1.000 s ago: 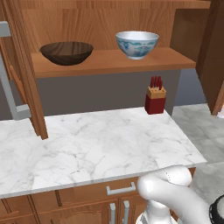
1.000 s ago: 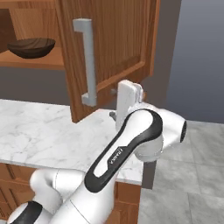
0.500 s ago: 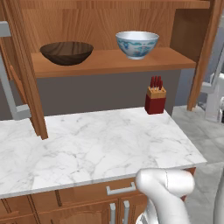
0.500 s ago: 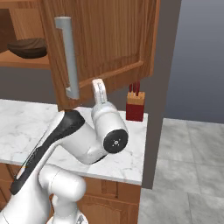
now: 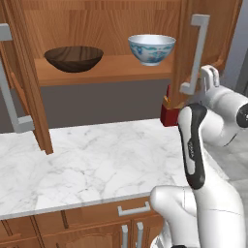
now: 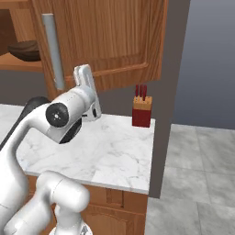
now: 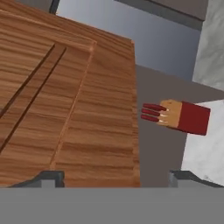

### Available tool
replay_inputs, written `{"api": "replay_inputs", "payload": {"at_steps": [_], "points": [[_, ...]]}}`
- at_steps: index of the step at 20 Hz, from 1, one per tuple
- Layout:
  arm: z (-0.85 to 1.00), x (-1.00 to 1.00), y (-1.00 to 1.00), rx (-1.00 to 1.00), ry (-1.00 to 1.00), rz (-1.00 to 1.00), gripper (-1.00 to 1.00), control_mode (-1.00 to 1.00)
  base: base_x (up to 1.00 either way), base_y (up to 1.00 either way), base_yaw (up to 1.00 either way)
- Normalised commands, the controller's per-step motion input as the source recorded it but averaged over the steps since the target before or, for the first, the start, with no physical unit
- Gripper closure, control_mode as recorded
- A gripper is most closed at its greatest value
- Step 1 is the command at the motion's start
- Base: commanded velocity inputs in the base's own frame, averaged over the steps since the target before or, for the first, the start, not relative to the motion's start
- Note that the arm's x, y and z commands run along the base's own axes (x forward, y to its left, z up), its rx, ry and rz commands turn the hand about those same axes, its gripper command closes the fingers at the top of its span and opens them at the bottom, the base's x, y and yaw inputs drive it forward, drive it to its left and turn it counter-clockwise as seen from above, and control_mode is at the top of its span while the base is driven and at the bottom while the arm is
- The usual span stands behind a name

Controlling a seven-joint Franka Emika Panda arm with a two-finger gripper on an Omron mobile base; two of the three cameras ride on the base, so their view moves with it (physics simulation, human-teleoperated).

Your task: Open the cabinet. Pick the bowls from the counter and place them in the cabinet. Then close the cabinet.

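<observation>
Both bowls, the dark wooden bowl [image 5: 74, 58] and the white bowl [image 5: 151, 48], sit on the cabinet [image 5: 106, 29] shelf, so what remains, I'd judge, is shutting the doors. The claw [image 5: 209, 77] is raised beside the right door's handle [image 5: 195, 53], fingers spread wide with nothing between them, likely to push that door [image 6: 114, 41] shut. The knife block [image 6: 141, 111] is half hidden from the left.

red knife block [image 6: 142, 111] with red-handled knives, grey floor tiles [image 6: 197, 183]
</observation>
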Motion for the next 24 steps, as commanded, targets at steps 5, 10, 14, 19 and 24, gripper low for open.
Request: {"api": "replay_inputs", "payload": {"at_steps": [5,10,14,19,24], "points": [[0.04,0.75,0.0,-0.08,0.21,-0.16,-1.0,-1.0,0.0,0.0,0.0],[-0.08,1.0,0.13,-0.06,0.16,-0.01,-1.0,-1.0,0.0,0.0,0.0],[-0.27,1.0,0.12,0.12,-0.08,0.27,-1.0,-1.0,0.0,0.0,0.0],[-0.54,1.0,0.01,0.17,-0.18,0.39,-1.0,-1.0,0.0,0.0,0.0],[-0.55,1.0,0.12,0.13,-0.07,0.34,-1.0,-1.0,0.0,0.0,0.0]]}}
